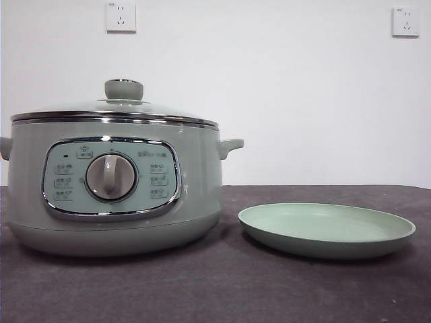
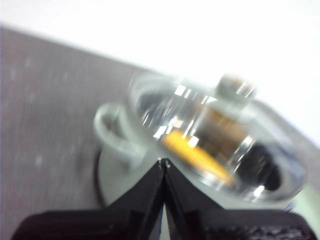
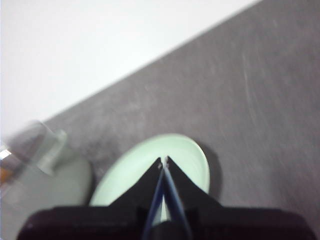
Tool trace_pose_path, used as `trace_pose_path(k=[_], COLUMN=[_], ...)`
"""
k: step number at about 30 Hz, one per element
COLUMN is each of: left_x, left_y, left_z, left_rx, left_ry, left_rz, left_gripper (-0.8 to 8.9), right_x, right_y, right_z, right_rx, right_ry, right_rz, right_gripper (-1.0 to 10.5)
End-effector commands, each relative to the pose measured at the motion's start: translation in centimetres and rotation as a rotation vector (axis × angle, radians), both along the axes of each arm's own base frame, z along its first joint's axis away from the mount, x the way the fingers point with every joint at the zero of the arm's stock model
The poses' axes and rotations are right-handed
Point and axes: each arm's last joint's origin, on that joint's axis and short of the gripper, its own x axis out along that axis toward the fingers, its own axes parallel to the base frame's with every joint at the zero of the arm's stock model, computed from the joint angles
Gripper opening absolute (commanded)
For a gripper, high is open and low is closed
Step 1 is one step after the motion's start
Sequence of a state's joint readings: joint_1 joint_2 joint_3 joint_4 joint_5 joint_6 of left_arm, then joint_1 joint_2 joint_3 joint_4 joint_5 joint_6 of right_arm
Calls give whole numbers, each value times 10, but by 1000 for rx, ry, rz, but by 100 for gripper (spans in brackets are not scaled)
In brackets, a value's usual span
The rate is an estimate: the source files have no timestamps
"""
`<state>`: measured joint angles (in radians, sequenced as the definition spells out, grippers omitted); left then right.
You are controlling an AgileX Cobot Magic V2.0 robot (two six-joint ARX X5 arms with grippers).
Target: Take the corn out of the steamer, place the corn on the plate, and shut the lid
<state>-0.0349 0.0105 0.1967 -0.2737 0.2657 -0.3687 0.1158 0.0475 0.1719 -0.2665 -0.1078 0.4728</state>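
The sage-green steamer (image 1: 111, 185) stands at the left of the table with the glass lid (image 1: 114, 111) shut on it. The pale-green plate (image 1: 326, 230) lies empty to its right. In the left wrist view the corn (image 2: 192, 152) shows yellow through the lid (image 2: 215, 135) inside the steamer (image 2: 117, 145). My left gripper (image 2: 164, 161) is shut and empty, in front of and apart from the steamer. My right gripper (image 3: 163, 160) is shut and empty, in front of the plate (image 3: 190, 155). Neither arm shows in the front view.
The table (image 1: 222, 289) has a dark grey cloth. A white wall with two sockets (image 1: 121, 17) stands behind. The steamer's side handle (image 1: 230, 145) points toward the plate. The steamer's edge also shows in the right wrist view (image 3: 45, 155).
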Motion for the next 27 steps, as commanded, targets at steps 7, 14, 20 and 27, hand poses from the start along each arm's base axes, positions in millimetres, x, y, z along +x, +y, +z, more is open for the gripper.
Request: trace_pose_path(k=[7,14,20,27], left_x=[-8,8,29,53], left_y=[0,-4,-7,-11], left_z=[60,102,125,140], left_rx=[11,116,175,172], left_ry=[15,65,173,254], left_rz=[-5,-152,-291,-403], left_gripper=[-8,-8,-5,41], right_x=[-7,3,20,47], right_y=[0,5,12,17], right_z=[67,116,145,156], right_rx=[-66,-182,-236,-260], right_ry=[-81,-39,71,156], right_rz=[46,188,403,504], right_gripper=[-9,-2,1,211])
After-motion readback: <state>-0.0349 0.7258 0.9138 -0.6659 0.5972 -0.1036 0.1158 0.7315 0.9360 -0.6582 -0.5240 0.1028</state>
